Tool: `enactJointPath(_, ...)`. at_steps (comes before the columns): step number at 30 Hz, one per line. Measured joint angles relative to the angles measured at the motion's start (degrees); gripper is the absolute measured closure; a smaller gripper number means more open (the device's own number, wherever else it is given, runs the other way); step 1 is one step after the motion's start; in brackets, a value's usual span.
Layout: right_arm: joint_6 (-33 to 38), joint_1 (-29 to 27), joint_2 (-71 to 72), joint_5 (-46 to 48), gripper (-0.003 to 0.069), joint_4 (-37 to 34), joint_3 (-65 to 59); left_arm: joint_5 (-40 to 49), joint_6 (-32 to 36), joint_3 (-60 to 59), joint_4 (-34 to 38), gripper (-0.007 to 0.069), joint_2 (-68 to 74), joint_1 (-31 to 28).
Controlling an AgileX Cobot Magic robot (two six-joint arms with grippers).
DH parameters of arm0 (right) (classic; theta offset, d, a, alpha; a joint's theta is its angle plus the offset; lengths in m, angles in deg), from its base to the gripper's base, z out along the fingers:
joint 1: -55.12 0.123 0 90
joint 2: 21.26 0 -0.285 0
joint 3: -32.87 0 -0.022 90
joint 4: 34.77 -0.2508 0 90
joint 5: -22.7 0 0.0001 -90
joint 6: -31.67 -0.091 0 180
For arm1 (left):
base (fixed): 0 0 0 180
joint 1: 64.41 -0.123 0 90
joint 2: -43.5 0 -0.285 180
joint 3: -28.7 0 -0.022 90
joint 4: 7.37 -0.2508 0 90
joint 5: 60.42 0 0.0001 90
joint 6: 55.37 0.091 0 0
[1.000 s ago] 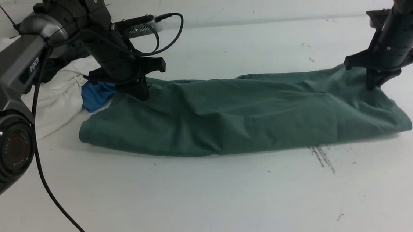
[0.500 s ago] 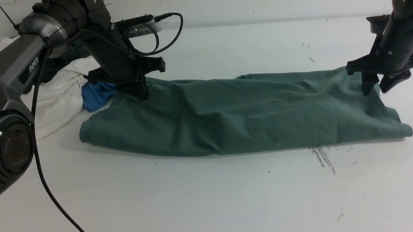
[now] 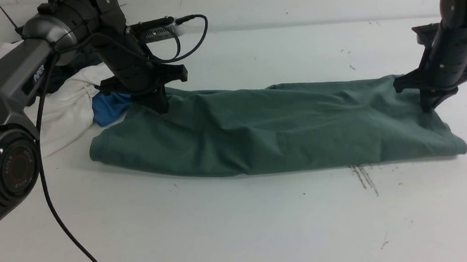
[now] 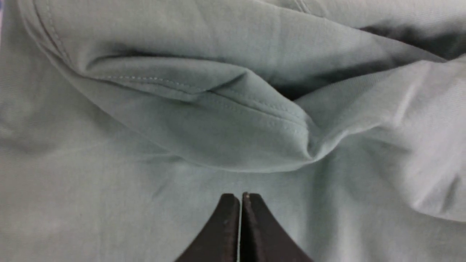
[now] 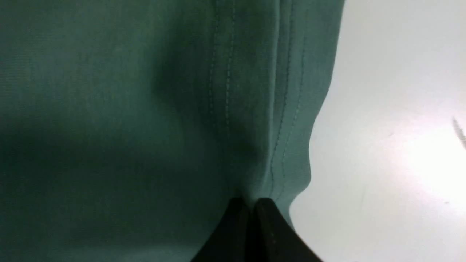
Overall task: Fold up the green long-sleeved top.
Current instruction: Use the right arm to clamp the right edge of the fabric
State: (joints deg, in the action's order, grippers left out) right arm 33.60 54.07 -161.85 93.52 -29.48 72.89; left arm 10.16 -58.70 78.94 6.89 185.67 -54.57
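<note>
Right Gripper Pinches the Hem as the Green Top Lies Folded in a Long Band

The right gripper (image 5: 252,202) has its fingers closed on the stitched edge of the green long-sleeved top (image 3: 316,128) — a thin pinch, it seems, with another stitched layer showing just beside it. The left gripper (image 3: 161,105) has its fingers together at the garment's other end, over the cloth; no fabric is caught between them.

Between the two, the top lies on the white table (image 3: 241,226) in a long, wide band, creased near the left arm and smoother toward the right. Beyond the left end sit a white garment (image 3: 65,111) and a blue one (image 3: 109,109), the blue just beside the green cloth.

The step in hand looks like squaring up the right end of a lengthwise fold. The next move probably calls for a gentle outward pull to line up the layers, then a release — tugging hard could drag the under layer askew. The fold across the length remains to be made.
</note>
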Motion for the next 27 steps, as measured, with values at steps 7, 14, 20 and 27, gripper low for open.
enactJointPath(7, -1.9, 0.0, 5.6, 0.0, 0.0662, 0.6, -2.6, 0.0, 0.0, 0.0, 0.0, 0.0629, 0.0, 0.0)
enactJointPath(14, -6.6, -0.2, 6.0, 0.0, 0.0663, 6.3, -7.5, 0.0, 0.0, 0.0, 0.0, 0.0629, 0.0, 0.0)
enactJointPath(20, -7.4, -2.9, 1.7, -0.4, 0.0616, 6.2, -7.9, 0.0, 0.0, 0.0, -0.1, 0.0629, 0.0, 0.0)
enactJointPath(27, -7.4, -6.3, 1.2, -0.4, 0.039, 5.7, -6.2, 0.0, 0.0, 0.0, -0.1, 0.0629, 0.0, 0.0)
